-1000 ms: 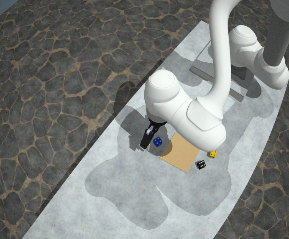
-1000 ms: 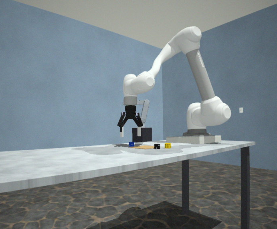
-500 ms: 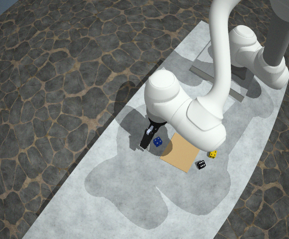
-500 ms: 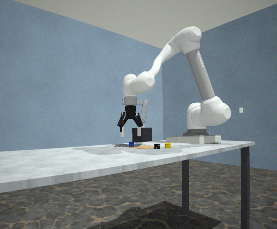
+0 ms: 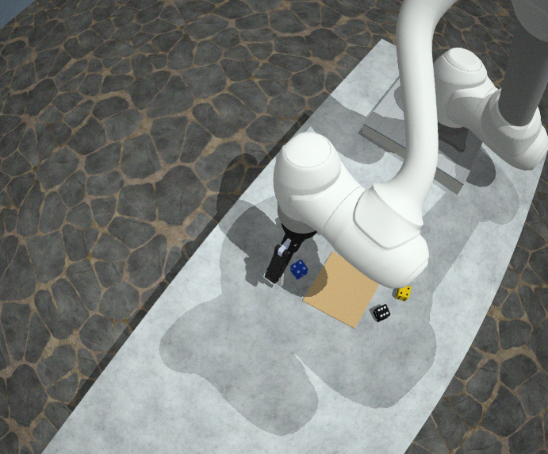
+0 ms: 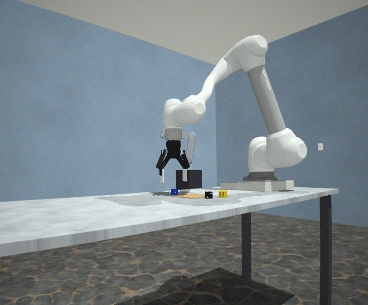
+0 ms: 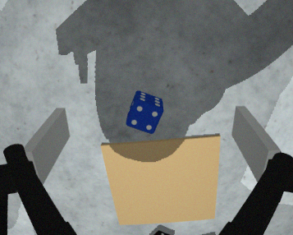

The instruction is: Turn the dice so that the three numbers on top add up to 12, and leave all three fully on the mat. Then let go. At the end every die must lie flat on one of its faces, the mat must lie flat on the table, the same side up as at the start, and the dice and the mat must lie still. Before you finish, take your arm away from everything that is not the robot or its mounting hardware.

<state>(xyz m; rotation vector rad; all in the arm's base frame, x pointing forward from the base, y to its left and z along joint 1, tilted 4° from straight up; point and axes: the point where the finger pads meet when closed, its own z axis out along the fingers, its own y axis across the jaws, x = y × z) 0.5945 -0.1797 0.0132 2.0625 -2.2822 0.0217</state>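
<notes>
A tan square mat point(image 5: 346, 298) point(image 6: 193, 195) point(image 7: 165, 191) lies flat on the table with no die on it. A blue die point(image 5: 299, 269) point(image 6: 174, 192) point(image 7: 145, 112) lies flat on the table just off the mat's edge; in the wrist view its top seems to show four pips. A black die point(image 5: 381, 313) point(image 6: 208, 194) point(image 7: 160, 233) and a yellow die point(image 5: 403, 293) point(image 6: 222, 193) lie on the table off the mat's opposite side. My gripper point(image 6: 172, 178) point(image 7: 149, 122) is open and empty. It hangs a short way above the blue die, one finger to each side of it.
A dark box point(image 6: 194, 178) stands beyond the table, behind the dice. The robot's base plinth point(image 5: 386, 141) point(image 6: 258, 185) is at the far end of the marble table point(image 5: 244, 371) point(image 6: 79, 219). The table's long edge runs close to the blue die's side.
</notes>
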